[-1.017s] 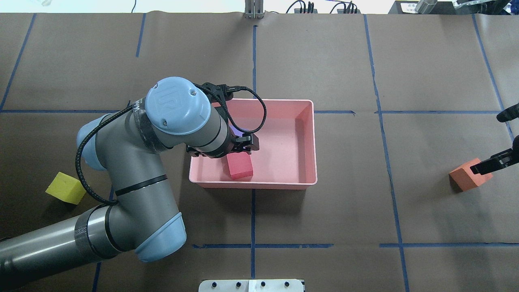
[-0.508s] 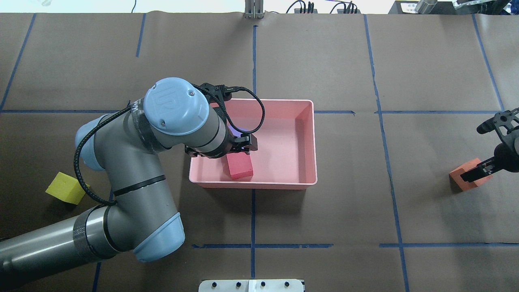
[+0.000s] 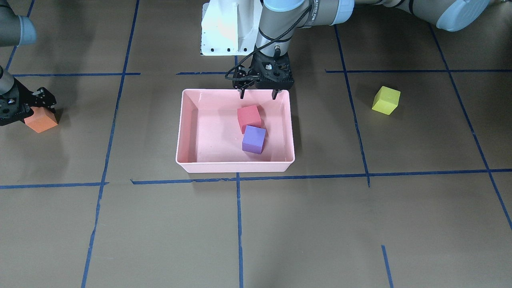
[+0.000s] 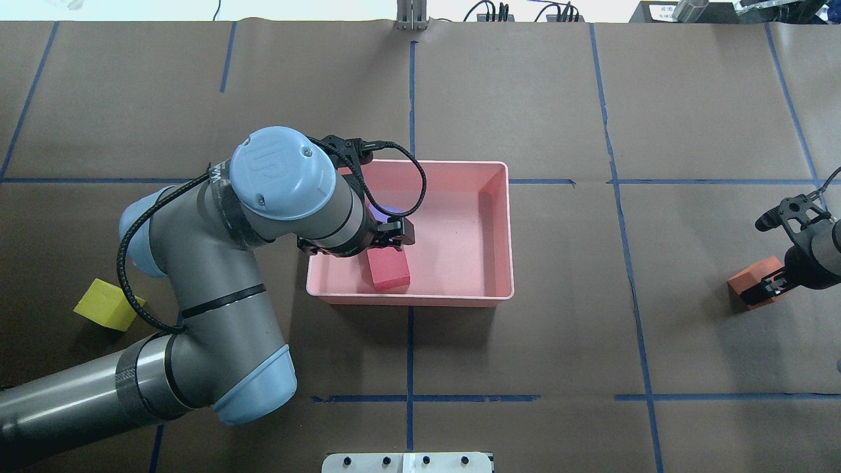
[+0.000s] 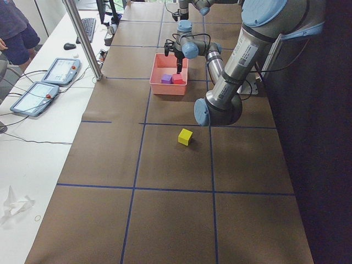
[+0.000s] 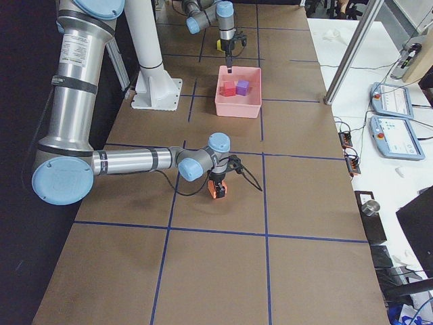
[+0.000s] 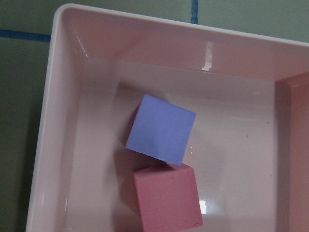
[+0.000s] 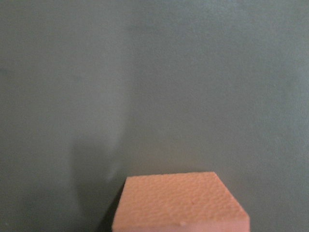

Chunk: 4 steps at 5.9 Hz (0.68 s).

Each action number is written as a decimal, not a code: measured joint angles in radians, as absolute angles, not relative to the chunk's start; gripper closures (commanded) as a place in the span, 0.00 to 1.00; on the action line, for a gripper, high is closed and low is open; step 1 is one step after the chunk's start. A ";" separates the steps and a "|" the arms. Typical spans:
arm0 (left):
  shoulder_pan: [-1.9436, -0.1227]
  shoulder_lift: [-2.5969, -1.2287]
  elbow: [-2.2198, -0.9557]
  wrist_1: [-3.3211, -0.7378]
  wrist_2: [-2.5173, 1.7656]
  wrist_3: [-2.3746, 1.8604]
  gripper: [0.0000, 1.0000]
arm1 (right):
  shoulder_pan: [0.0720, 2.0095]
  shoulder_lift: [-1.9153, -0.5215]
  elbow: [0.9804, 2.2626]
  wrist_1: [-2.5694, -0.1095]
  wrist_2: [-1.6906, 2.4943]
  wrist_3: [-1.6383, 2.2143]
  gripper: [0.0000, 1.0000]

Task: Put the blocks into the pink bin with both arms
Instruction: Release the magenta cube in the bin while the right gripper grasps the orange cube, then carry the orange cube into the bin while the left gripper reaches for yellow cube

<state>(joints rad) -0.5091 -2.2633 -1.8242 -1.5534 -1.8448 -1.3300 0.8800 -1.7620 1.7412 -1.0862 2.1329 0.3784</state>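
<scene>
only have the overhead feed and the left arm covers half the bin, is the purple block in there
Observer: Yes, the front-facing view shows the purple block in the pink bin, touching the red-pink block.
Operator: anything held right now
Observer: No, the left gripper hangs open and empty over the bin.
Operator: anything else in there
Observer: No, just those two blocks.

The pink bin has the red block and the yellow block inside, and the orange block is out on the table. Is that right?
Not quite. Beside the red block in the pink bin is the purple block, not the yellow block, which sits on the table like the orange block. The exterior front-facing view shows it.
</scene>
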 measured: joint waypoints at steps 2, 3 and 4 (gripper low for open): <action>-0.524 -2.232 -1.850 -1.537 -1.850 -1.274 0.00 | 0.878 -1.750 1.790 -1.095 2.144 0.418 0.81; -0.543 -2.201 -1.892 -1.494 -1.854 -1.177 0.00 | 0.878 -1.711 1.819 -1.115 2.156 0.514 0.80; -0.581 -2.162 -1.927 -1.456 -1.888 -1.041 0.00 | 0.874 -1.627 1.841 -1.173 2.170 0.644 0.80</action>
<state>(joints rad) -0.5808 -2.1619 -1.9268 -1.4564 -1.8879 -1.0412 0.8740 -1.6268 1.8411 -1.1731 2.1700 0.6440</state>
